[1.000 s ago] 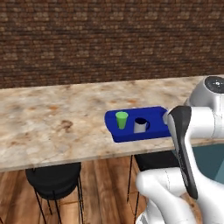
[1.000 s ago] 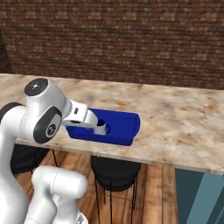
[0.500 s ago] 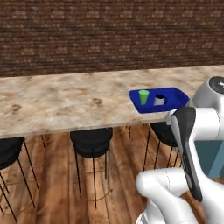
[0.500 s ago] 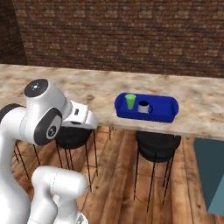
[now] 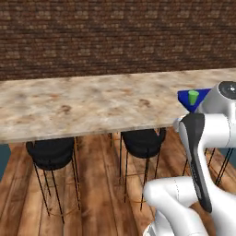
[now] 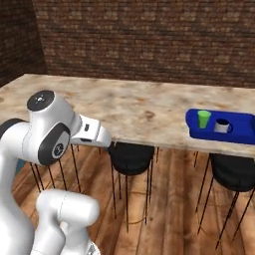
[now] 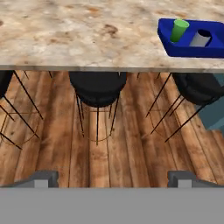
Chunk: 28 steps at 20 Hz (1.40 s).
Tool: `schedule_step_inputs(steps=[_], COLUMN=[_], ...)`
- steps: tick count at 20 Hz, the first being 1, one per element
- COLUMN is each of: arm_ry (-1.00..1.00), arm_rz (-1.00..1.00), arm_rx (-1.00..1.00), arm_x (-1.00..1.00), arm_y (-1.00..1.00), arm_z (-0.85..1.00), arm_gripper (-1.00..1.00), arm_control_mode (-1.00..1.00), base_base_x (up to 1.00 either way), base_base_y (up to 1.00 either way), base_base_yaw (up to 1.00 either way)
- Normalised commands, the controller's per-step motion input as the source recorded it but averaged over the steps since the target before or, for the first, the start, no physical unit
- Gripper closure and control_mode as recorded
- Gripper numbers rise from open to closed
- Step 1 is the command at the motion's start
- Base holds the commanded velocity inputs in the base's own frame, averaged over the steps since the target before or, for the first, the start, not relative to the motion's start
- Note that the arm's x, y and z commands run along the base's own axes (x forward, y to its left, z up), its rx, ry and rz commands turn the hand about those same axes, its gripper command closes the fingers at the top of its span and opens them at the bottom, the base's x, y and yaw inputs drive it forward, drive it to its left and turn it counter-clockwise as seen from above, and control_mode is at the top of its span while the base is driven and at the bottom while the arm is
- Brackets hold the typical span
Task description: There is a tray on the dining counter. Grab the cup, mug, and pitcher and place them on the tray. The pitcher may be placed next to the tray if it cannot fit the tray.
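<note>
cup [image 6: 203,119] and mug [image 6: 222,126] stand on the blue tray [image 6: 239,134]; pitcher is left to fetch; gripper [image 7: 113,178] is spread wide, holding nothing.

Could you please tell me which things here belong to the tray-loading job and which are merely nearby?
Job:
tray on the dining counter
cup, standing in the tray
mug, in the tray beside the cup
pincer, open and empty

Merely nearby:
black stools under the counter
brick wall
</note>
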Motion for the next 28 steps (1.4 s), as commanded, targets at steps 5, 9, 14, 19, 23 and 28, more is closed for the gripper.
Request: schedule_step_inputs(steps=[5, 9, 14, 19, 23, 28], arm_ry=[0.0, 0.0, 0.0, 0.0, 0.0, 0.0], arm_rz=[0.0, 0.0, 0.0, 0.0, 0.0, 0.0], arm_rx=[0.0, 0.0, 0.0, 0.0, 0.0, 0.0], arm_x=[0.0, 0.0, 0.0, 0.0, 0.0, 0.0], arm_y=[0.0, 0.0, 0.0, 0.0, 0.0, 0.0], arm_z=[0.0, 0.0, 0.0, 0.0, 0.0, 0.0], arm_gripper=[-1.0, -1.0, -1.0, -1.0, -1.0, -1.0], arm_control_mode=[1.0, 1.0, 1.0, 1.0, 1.0, 1.0], base_base_x=[-0.2, -0.29, -0.33, -0.21, -0.17, -0.18], base_base_y=[1.0, 1.0, 1.0, 1.0, 1.0, 1.0], base_base_yaw=[0.0, 0.0, 0.0, 0.0, 0.0, 0.0])
